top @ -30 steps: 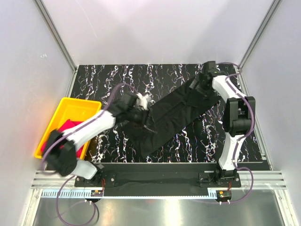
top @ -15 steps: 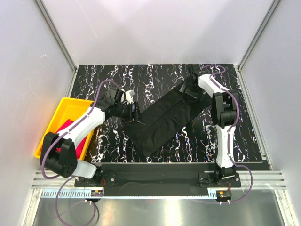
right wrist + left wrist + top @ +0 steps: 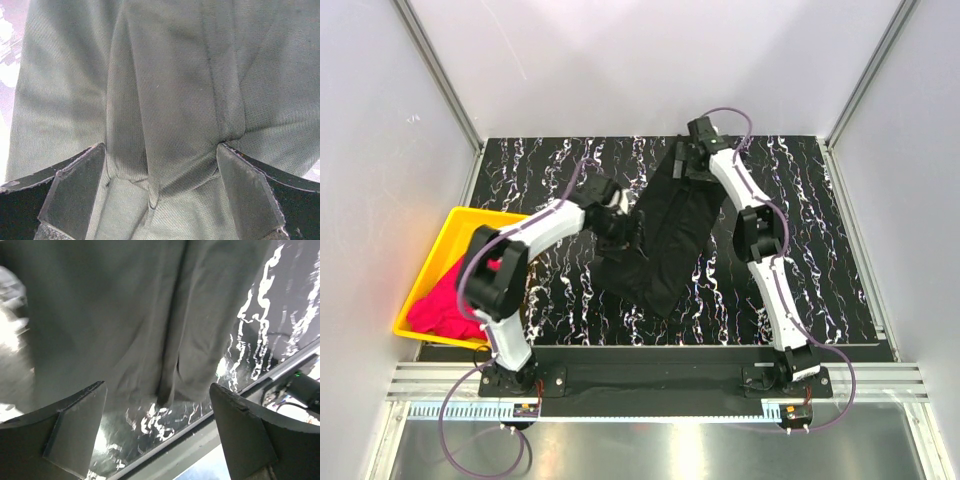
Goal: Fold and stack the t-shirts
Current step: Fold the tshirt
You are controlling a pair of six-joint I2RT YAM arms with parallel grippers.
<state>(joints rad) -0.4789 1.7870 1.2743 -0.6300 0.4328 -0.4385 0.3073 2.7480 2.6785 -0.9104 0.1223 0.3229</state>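
Note:
The black t-shirt (image 3: 665,245) lies folded into a long narrow strip on the marbled table, running from the far middle towards the near middle. My left gripper (image 3: 617,228) stands open beside the strip's left edge. In the left wrist view its fingers (image 3: 75,425) hold nothing, and the black t-shirt (image 3: 125,315) lies just beyond them. My right gripper (image 3: 682,165) is at the strip's far end, open wide, its fingertips (image 3: 250,195) resting on the black t-shirt (image 3: 165,100), with a crease of cloth between them. The pink t-shirt (image 3: 445,305) lies crumpled in the yellow tray (image 3: 480,222).
The yellow tray sits at the table's left edge, partly over it. White walls with metal posts close in the back and sides. A metal rail (image 3: 650,385) runs along the near edge by the arm bases. Purple cables loop over both arms.
The shirt's far end has swung left, so the strip has turned from diagonal to nearly upright. My right gripper moved left with that end. My left gripper opened wider and came down.

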